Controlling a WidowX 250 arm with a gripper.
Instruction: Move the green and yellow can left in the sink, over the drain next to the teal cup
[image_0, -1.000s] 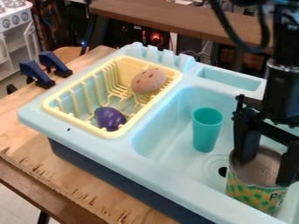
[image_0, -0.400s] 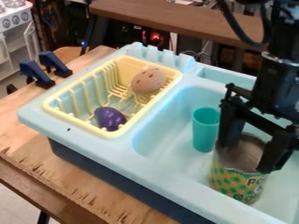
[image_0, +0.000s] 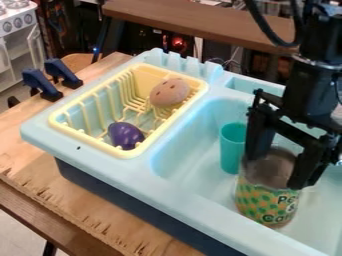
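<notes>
A: Pincer (image_0: 276, 171)?
B: Spreading wide, one finger at each side of the patterned can (image_0: 267, 200). Appearing to be gripping it near the rim.

A: Can's position?
B: Sitting nearly upright inside the light-blue toy sink (image_0: 184, 172), mouth facing up. Whether its base is touching the basin floor, I'm not able to tell.

A: Step in hand?
B: Judging it as handling the can under grip, release not yet coming.

A: Next move calling for?
B: Keeping both fingers firm and the can level, I'm thinking. Teal cup (image_0: 231, 150) is standing close by; any shift that way is risking a knock. If setting down, checking for floor contact before opening.
</notes>
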